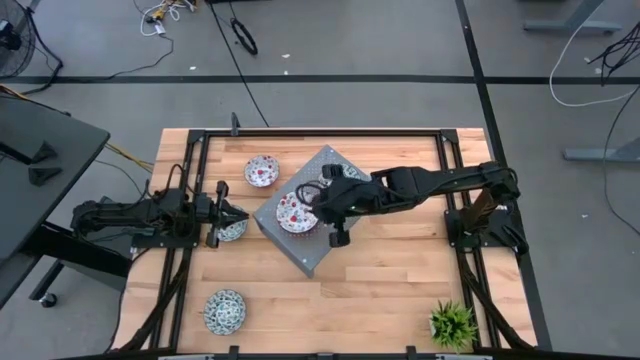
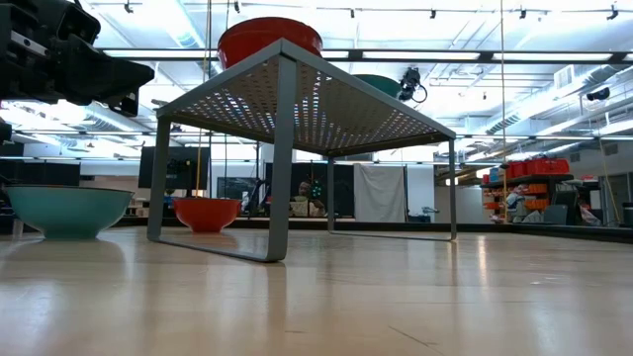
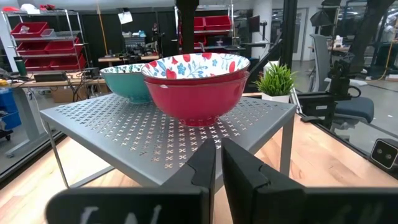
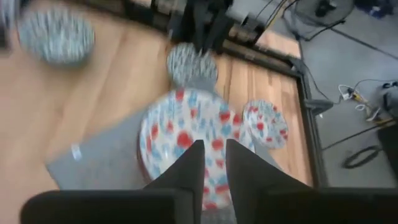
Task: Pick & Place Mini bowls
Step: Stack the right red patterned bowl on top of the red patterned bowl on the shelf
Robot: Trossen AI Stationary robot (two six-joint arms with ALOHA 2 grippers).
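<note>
Atop grey perforated metal riser (image 1: 300, 245) on wooden desk (image 1: 390, 280): red-patterned white ceramic mini bowl (image 1: 294, 212) sitting, teal bowl (image 3: 124, 81) behind it. Right claw (image 1: 322, 208) hovering over riser bowl, fingers nearly pressed together. Left claw (image 1: 228, 213) waiting beside riser, likewise narrow. Risk: descending narrow, fingers striking rim, tipping bowl off riser.

teal bowl (image 1: 344, 172): mostly hidden under right arm | right wrist view: blurred | plant (image 1: 452, 324): whole, near 6 o'clock edge
</note>
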